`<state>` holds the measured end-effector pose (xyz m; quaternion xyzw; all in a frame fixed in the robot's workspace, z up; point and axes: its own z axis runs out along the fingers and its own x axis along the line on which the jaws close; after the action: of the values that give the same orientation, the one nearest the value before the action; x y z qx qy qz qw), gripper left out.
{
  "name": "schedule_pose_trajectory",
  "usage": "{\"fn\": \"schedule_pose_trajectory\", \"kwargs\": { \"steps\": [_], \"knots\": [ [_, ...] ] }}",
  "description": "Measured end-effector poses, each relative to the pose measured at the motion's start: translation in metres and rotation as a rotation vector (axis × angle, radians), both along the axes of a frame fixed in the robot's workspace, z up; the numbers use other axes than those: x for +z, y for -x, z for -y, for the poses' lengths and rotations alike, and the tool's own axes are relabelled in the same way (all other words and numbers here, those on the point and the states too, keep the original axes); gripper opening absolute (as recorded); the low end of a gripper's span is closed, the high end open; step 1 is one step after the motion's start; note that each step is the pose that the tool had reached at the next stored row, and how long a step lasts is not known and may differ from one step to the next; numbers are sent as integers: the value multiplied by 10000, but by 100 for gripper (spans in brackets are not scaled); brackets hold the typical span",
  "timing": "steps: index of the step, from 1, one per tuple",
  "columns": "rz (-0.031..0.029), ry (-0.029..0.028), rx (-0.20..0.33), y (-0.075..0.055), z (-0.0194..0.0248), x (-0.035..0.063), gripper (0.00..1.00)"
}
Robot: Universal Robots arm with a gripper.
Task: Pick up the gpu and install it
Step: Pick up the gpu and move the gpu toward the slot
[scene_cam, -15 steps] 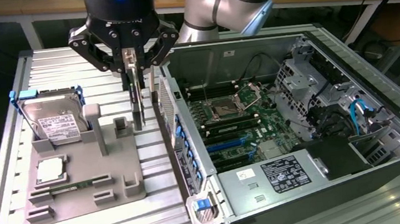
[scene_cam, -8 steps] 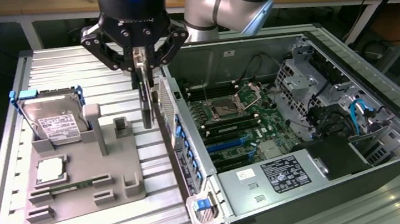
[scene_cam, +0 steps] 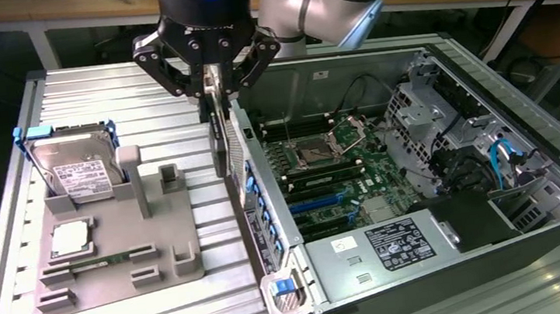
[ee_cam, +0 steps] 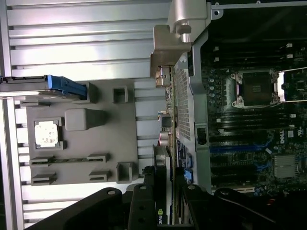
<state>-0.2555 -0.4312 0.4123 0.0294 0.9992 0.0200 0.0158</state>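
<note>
Pinching the gpu [scene_cam: 222, 143] edge-on, the claw [scene_cam: 216, 92] holds it in the air above the wall of the open computer case [scene_cam: 528, 139], beside the grey holder tray [scene_cam: 205, 235], so pickup looks done while seating it on the motherboard [scene_cam: 339, 170] is not.

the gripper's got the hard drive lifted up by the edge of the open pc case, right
Not quite: the gripper is shut on the gpu, not the hard drive, which stands in the gray holder. The exterior view shows this. The rest holds: the card hangs by the edge of the open pc case.
</note>
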Motion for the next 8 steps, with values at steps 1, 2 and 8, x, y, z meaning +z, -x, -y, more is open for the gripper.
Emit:
{"fn": "schedule_pose_trajectory", "kwargs": {
  "steps": [1,2,8],
  "knots": [
    [0,-1,0,-15,0,0,27],
    [0,-1,-1,-28,0,0,27],
    [0,0,-1,-128,0,-2,27]
  ]
}}
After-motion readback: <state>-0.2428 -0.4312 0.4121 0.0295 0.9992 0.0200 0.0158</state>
